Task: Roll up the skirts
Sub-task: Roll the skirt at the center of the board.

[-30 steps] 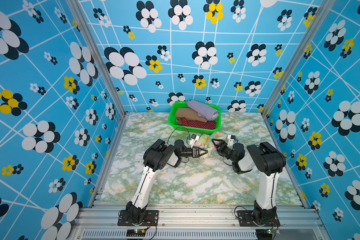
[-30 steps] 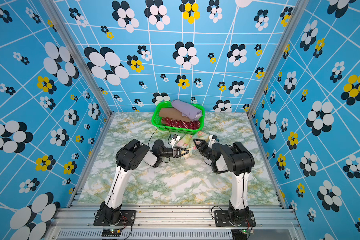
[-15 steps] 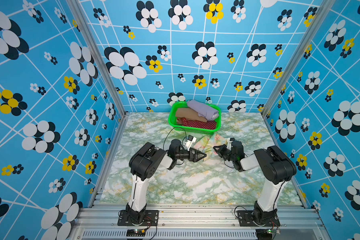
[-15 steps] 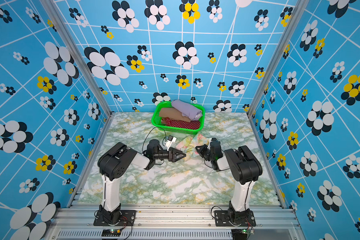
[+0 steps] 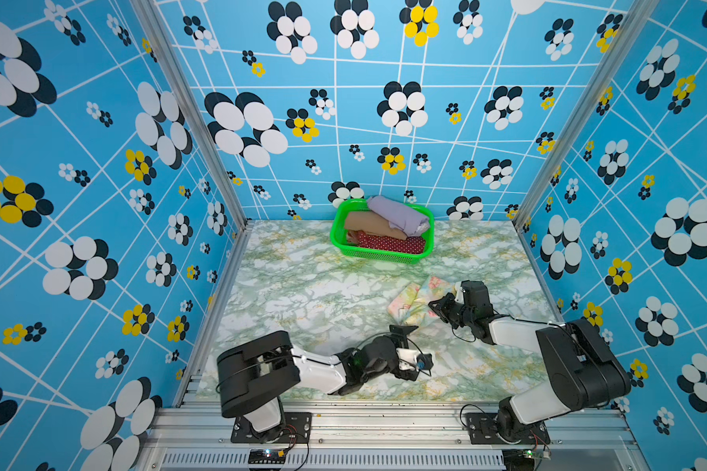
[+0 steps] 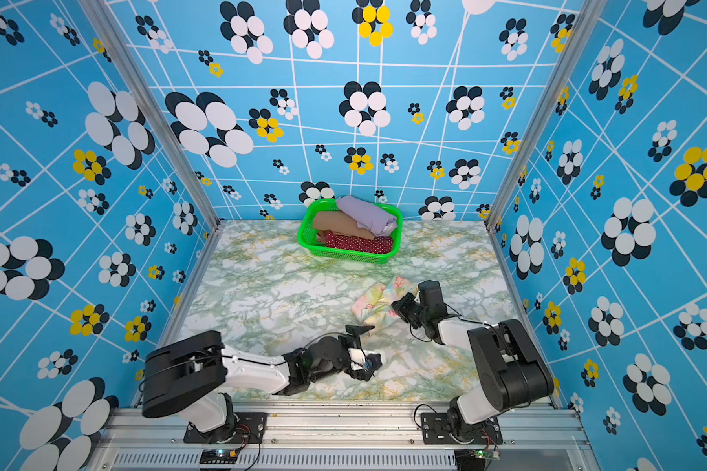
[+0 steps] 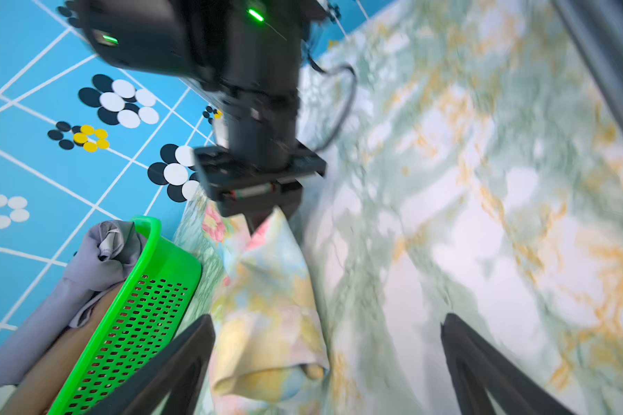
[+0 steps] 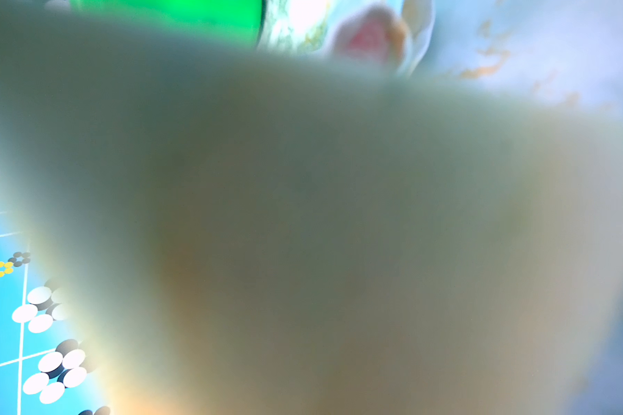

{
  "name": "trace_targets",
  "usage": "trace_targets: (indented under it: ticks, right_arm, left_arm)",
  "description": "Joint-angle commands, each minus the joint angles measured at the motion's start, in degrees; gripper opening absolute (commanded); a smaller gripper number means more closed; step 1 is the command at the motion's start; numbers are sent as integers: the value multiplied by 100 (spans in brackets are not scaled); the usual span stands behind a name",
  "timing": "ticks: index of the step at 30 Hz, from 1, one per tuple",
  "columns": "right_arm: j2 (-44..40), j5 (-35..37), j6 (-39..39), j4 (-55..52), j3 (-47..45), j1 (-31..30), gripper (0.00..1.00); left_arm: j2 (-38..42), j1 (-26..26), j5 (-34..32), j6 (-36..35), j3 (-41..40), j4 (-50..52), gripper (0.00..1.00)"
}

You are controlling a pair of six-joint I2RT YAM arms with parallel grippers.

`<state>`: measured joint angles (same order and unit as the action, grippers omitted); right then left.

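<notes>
While the marbled green counter (image 5: 303, 293) fills the lower middle of both top views, the green basket (image 5: 337, 240) of folded cloths (image 5: 388, 222) sits at its far edge, just above centre, and the skirts (image 5: 407, 304) lie as a loosely folded bundle right of centre, below the basket and apart from it. The right hand (image 5: 433, 306) is pressed together on the bundle's right edge, pinching the cloth, while the left hand (image 5: 415, 346), just below the bundle, stands spread wide, gripping nothing

On the green-and-white marbled table (image 5: 303, 293), at the middle of the far edge, a green basket (image 5: 336, 239) piled with folded cloths (image 5: 384, 226), and nearer the right edge, apart from it, a bundled floral skirt (image 5: 409, 304).
</notes>
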<state>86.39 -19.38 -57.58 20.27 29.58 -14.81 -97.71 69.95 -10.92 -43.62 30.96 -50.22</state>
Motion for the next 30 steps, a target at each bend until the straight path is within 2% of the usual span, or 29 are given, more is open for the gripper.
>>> trace_targets:
  ticks: [1,7,11,18,19,20,23,25,26,28,29,30]
  right_arm:
    - [-352,22,137,-591,-117,-9,0]
    - [-890,57,285,-1135,-231,-9,0]
    - [-997,44,363,-1382,-277,-12,0]
    - [-1180,4,422,-1727,-289,-9,0]
    - [-1245,17,437,-1803,-278,-9,0]
    - [-1325,36,483,-1930,-271,-5,0]
    - [-1529,152,583,-2268,-234,-13,0]
    - [-1594,162,630,-2431,-217,-12,0]
    - [-1614,160,663,-2493,-212,-8,0]
    - [-1674,200,695,-2561,-233,-10,0]
    - [-1723,242,714,-2595,-238,-6,4]
    - [-1800,289,735,-2619,-251,-2,18]
  left_arm:
    - [-574,176,-1218,-1339,44,-1320,99]
    - [-1315,74,-1165,-1441,476,-1633,100]
    - [-1849,-30,-1187,-1550,754,-2031,99]
    - [-2533,-269,-1099,-1746,1231,-2125,98]
    - [-2581,-297,-1056,-1754,1265,-2053,94]
    - [-2624,-340,-1013,-1764,1317,-1975,85]
    - [-2797,-426,-980,-1811,1386,-2063,36]
    - [-2872,-443,-931,-1860,1411,-2174,14]
    - [-2879,-442,-902,-1862,1441,-2109,0]
    - [-2860,-443,-837,-1844,1490,-1983,0]
    - [-2850,-452,-793,-1784,1492,-1975,0]
    - [-2794,-465,-741,-1661,1473,-1935,0]
